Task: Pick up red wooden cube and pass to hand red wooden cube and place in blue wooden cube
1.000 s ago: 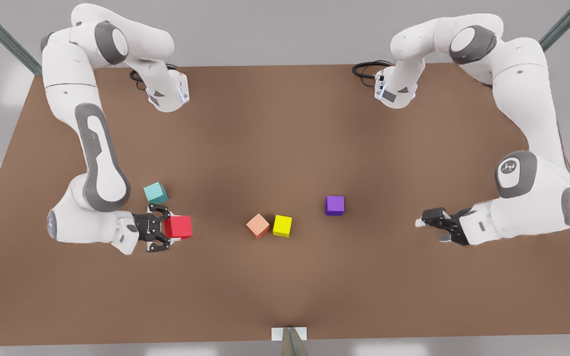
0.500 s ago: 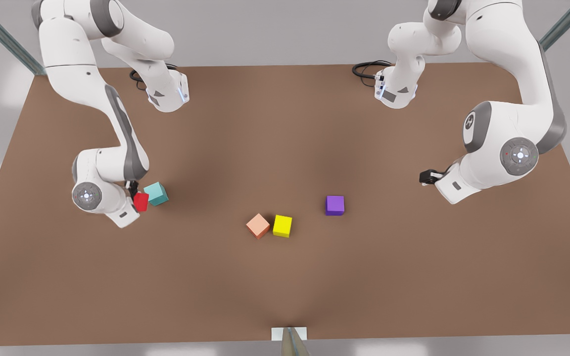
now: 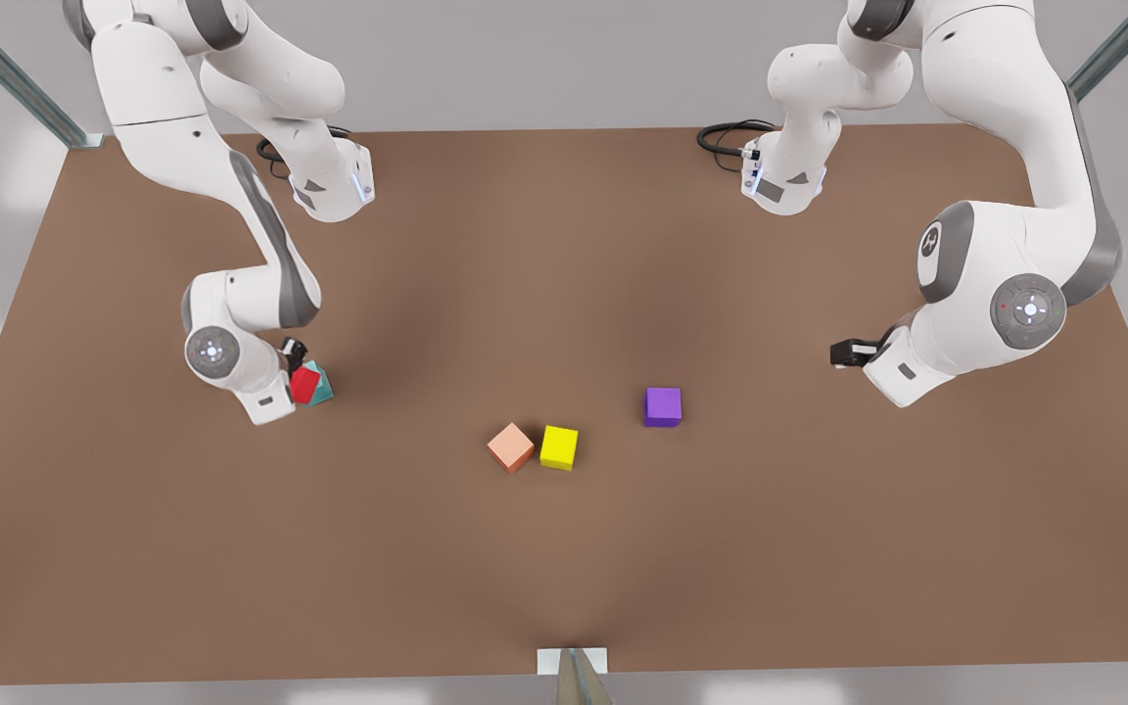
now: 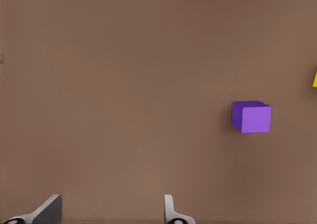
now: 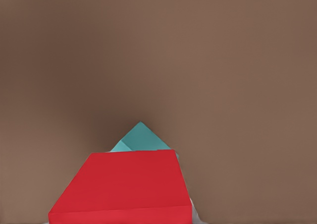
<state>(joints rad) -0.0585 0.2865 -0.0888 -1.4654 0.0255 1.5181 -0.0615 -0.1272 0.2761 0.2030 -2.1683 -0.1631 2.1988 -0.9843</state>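
Observation:
The red wooden cube (image 3: 305, 384) hangs tilted in my right gripper (image 3: 300, 374), at the front view's left. The gripper is shut on it. In the right wrist view the red wooden cube (image 5: 124, 187) sits close up, above and partly covering the blue wooden cube (image 5: 141, 137). That teal cube (image 3: 323, 391) rests on the table, mostly hidden behind the red one. I cannot tell whether the two cubes touch. My left gripper (image 3: 843, 352) waits open above the table at the front view's right, its fingertips (image 4: 171, 210) apart with nothing between them.
A purple cube (image 3: 663, 405) lies right of centre, also seen from the left wrist as the purple cube (image 4: 251, 117). A salmon cube (image 3: 510, 446) and a yellow cube (image 3: 559, 446) sit side by side mid-table. Cables (image 3: 726, 137) lie at the brown table's (image 3: 564, 568) far edge.
My right gripper swung the red cube from in front of the teal cube, around its left side, to over it. The left arm rose, then held still.

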